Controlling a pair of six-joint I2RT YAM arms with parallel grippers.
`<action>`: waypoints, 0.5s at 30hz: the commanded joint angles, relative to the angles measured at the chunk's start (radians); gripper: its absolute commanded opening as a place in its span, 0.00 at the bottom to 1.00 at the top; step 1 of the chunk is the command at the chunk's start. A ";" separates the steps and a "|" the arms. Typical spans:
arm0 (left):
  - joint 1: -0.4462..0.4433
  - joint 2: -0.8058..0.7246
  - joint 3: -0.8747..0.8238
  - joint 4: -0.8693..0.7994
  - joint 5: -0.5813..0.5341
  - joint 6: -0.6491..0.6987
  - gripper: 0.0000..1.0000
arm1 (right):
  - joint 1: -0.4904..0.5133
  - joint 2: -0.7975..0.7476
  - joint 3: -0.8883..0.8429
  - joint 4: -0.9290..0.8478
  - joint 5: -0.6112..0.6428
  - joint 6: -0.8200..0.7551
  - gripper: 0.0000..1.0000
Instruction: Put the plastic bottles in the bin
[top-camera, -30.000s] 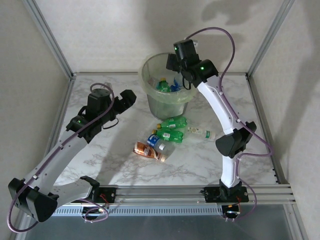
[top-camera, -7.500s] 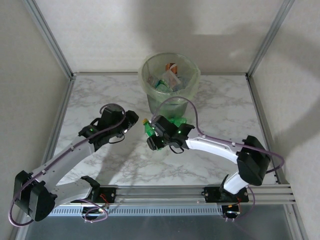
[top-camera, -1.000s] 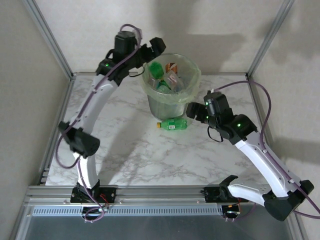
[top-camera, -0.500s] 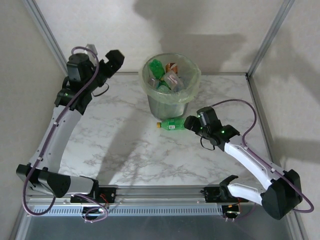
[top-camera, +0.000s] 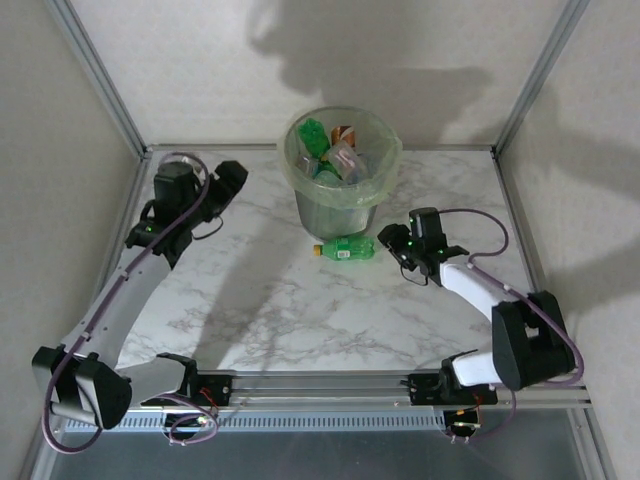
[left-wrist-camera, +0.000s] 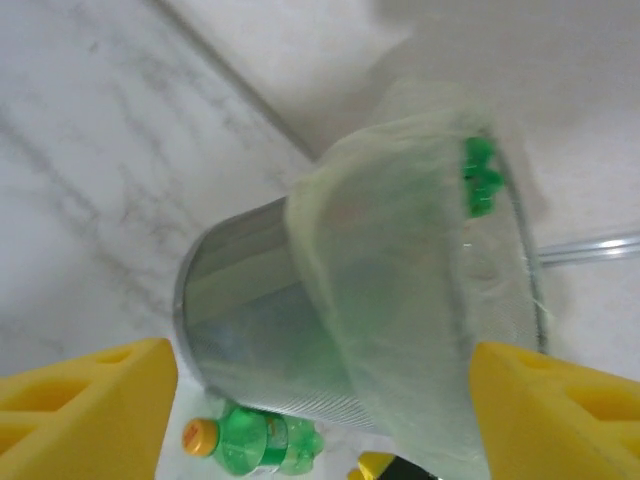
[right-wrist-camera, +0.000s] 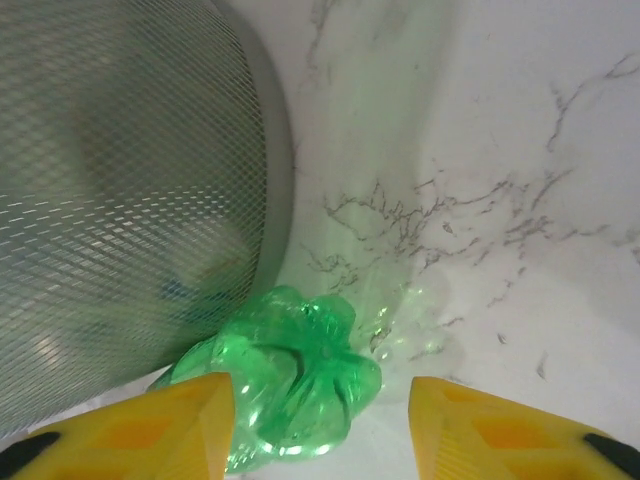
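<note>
Back from over the bin (top-camera: 385, 160), the left arm now hangs high to the left of it, the left pincer (top-camera: 233, 180) spread with nothing between its fingers. The right arm has dropped and reached in to the green bottle (top-camera: 347, 248), which lies on its side on the table (top-camera: 260, 290) just beside the bin's near side, orange cap pointing left. The right pincer (right-wrist-camera: 320, 390) straddles the bottle's base, fingers spread (one seems to brush it, the other stands apart), so it is not pinching yet. Other bottles (top-camera: 335, 155) already heap the bin; I'd judge this the last pick.
</note>
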 joint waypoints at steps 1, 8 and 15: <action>0.008 -0.033 -0.100 0.056 -0.006 -0.097 0.70 | -0.005 0.094 0.057 0.096 -0.075 0.006 0.46; 0.005 -0.024 -0.209 0.095 0.010 -0.110 0.68 | -0.001 0.171 0.076 0.136 -0.113 -0.001 0.43; -0.045 0.082 -0.295 0.219 0.017 -0.146 0.65 | 0.057 0.111 -0.001 0.148 -0.130 0.020 0.43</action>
